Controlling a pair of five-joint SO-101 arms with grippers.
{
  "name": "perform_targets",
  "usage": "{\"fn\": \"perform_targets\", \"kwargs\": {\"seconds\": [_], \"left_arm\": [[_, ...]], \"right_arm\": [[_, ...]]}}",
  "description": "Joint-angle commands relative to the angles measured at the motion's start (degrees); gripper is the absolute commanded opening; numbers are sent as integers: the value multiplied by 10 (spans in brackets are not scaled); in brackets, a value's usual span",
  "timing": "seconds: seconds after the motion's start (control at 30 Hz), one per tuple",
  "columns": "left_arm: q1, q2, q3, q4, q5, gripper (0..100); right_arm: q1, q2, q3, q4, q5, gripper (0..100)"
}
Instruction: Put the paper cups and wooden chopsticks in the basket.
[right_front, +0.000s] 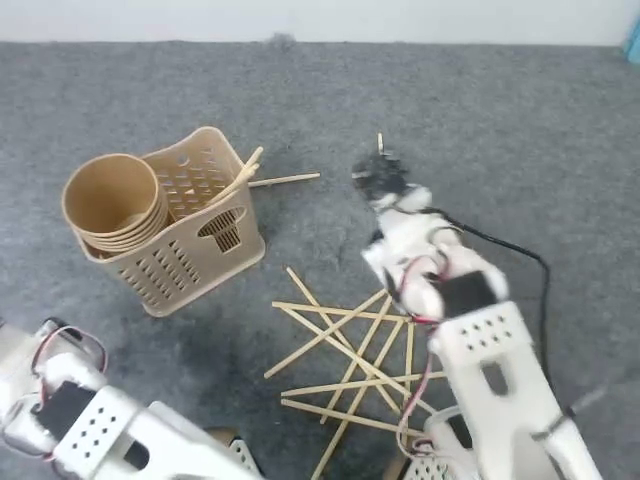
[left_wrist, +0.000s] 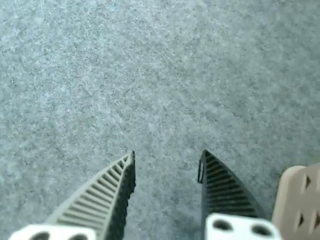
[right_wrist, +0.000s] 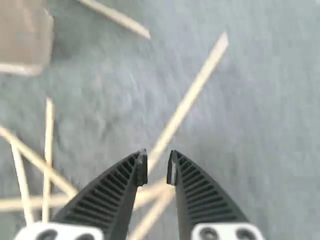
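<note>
The right gripper (right_wrist: 156, 160) is slightly open and empty above the chopsticks, likely so one can be carried to the basket (right_front: 190, 255) at upper left, while the left gripper (left_wrist: 168, 155) is held open and empty.

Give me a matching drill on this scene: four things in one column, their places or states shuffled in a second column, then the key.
Column one
1. paper cups
2. loose chopsticks
3. left gripper
4. right gripper

Column two
A. fingers slightly open above chopsticks
B. stacked inside the basket
C. scattered in a pile on the carpet
D. fingers open above bare carpet

Pairs: 1-B, 2-C, 3-D, 4-A
</note>
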Motion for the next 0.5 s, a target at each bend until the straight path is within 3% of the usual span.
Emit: {"fn": "perform_targets", "kwargs": {"seconds": [0.0, 0.3, 0.47], "left_arm": [[-34, 3, -32, -19, 35, 198], [-36, 13, -114, -20, 82, 198], [-40, 185, -262, -19, 106, 198]], "right_arm": [[-29, 98, -34, -123, -9, 80], [-49, 309, -34, -349, -10, 77], [-47, 355, -33, -421, -34, 80]]}}
